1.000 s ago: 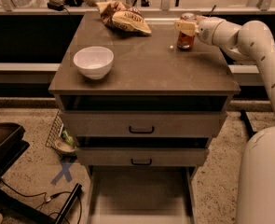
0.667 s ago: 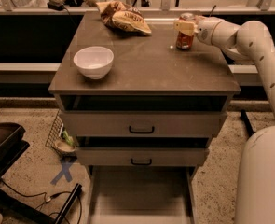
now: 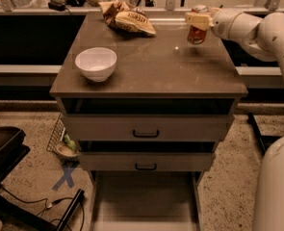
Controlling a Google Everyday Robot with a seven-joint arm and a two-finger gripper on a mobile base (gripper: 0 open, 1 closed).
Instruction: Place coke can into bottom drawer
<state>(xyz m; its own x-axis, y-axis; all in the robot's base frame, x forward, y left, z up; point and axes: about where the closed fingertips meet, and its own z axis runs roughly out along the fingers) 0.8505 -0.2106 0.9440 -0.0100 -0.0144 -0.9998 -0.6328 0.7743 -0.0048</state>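
High frontal view over cabinet (image 3: 189, 71), pincer (image 3: 198, 23) upper-right.

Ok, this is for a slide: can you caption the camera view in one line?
Gripper grasps the coke can at the back right of the cabinet top; bottom drawer stands open below.

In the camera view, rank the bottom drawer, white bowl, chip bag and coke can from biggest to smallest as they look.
Bottom drawer: largest, though farthest from the camera.
Chip bag, then white bowl: close, the bag being farther off.
Coke can: smallest, held in the gripper at the cabinet's back right.
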